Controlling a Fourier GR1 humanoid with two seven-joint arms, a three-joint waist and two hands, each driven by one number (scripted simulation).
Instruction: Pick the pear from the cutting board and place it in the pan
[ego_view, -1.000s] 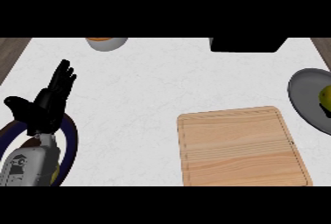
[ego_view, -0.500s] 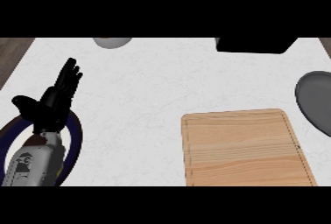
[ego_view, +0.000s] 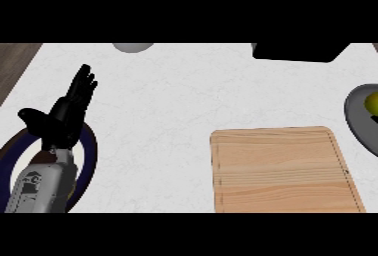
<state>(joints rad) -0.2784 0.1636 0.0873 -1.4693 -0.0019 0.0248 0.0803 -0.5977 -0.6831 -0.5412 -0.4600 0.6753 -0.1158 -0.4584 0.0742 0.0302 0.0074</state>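
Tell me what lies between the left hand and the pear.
Head view: bare counter from left hand to the pan rim around the pear.

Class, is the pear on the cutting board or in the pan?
In the pan: the pear lies inside its rim; the cutting board carries nothing.

No words, labels, numbers or signs can be read; a small dark mark on the grey forearm (ego_view: 40, 187) is illegible
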